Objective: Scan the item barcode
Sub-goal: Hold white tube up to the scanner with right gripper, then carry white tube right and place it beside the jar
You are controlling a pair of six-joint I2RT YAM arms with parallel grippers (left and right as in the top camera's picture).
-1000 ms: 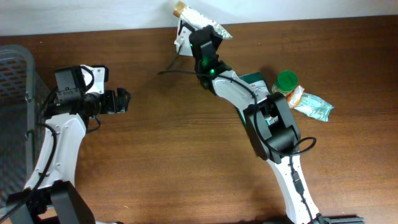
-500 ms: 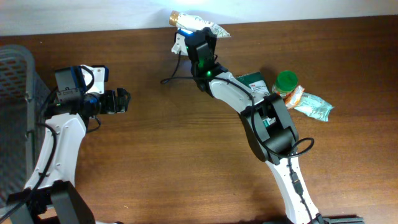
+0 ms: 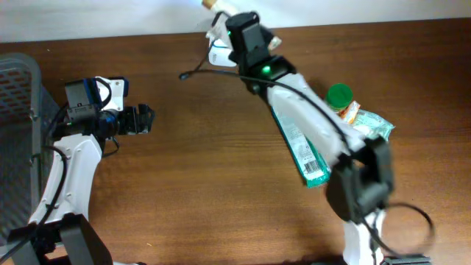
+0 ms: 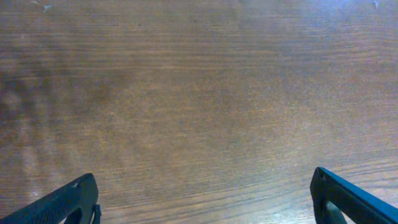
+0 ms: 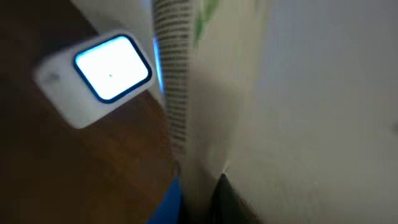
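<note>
Overhead: the right gripper (image 3: 234, 22) reaches to the table's far edge, clamped on a white foil packet with a gold end (image 3: 219, 6). It holds the packet just beside the small white barcode scanner (image 3: 218, 48), evidently so a printed face can meet the reader. The left gripper (image 3: 141, 119) sits well apart, likely parked out of the way. A long teal pouch (image 3: 300, 147) and a green-lidded jar (image 3: 339, 96) lie near the right arm, probably queued for scanning.

Left wrist: only the brown wooden table (image 4: 199, 93) shows between the 2 black fingertips (image 4: 68, 202), which are spread wide with nothing between them.

Right wrist: the packet's crimped edge (image 5: 177, 93) stands close to the scanner's glowing window (image 5: 112, 68). The view is blurred and I can make out no barcode, so the packet may need turning.
</note>
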